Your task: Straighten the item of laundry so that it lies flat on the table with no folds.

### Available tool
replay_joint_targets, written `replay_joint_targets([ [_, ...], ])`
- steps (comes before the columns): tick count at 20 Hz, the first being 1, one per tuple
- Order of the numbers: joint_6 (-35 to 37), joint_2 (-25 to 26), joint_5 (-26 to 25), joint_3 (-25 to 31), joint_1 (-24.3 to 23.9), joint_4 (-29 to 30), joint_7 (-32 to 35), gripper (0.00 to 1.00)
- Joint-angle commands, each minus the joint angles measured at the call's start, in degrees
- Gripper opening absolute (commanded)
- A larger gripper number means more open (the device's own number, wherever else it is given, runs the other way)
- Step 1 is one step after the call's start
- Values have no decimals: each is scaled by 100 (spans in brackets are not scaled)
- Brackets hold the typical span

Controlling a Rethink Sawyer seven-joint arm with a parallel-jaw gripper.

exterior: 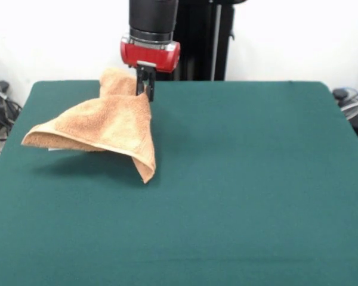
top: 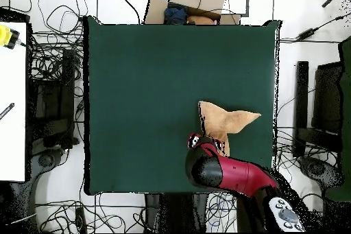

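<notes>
Pinching the tan towel (exterior: 104, 128) by a top edge, gripper (exterior: 145, 85) holds it lifted toward the table's (exterior: 256, 179) far edge, a little left of centre, cloth draping down-left from the fingers, still folded.

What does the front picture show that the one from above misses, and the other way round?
Only the front view shows the tool pinching the towel and lifting it, so its corners hang above the table. Only the overhead view shows the towel's place near one table edge and the box past the far edge. Both show the tan towel, the green table and the red arm.
</notes>
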Motion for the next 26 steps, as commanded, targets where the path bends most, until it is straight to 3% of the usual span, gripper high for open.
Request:
replay_joint_targets([
  [1, -167, 62, 64, 512, 133, 267, 941, 0],
  [26, 277, -389, 267, 473, 298, 395, 966, 0],
])
